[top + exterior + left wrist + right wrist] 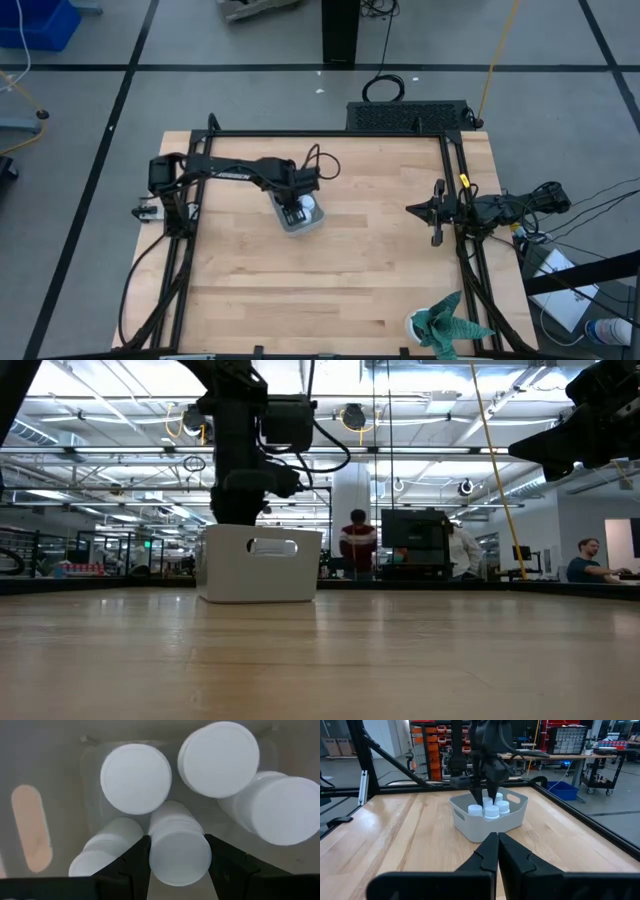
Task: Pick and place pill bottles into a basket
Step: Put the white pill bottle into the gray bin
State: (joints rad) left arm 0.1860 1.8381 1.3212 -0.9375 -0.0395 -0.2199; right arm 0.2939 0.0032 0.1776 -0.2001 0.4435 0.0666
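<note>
The pale basket (313, 226) stands on the table left of centre, also seen in the low view (260, 565). My left gripper (177, 837) points down into it, shut on one white pill bottle (176, 822). Several more pill bottles stand upright around it in the basket: four in all. The right wrist view shows their caps (491, 811) above the basket's rim (470, 827). My right gripper (497, 851) is shut on nothing, level, at the table's right edge (437, 212). My left gripper pinches the pill bottle between its two fingers (137, 862), which sit on opposite sides of its upper part (180, 865). The fingers come from above, pointing down. The bottle stands upright among the others; whether its base rests on the basket's floor I cannot tell.
A teal-and-white cloth-like thing (445, 325) lies at the table's near right corner. Black frame rails (330, 134) run along the table's edges. A large blue bin (35, 25) sits on the floor beyond the far left. People (357, 545) are in the room behind.
</note>
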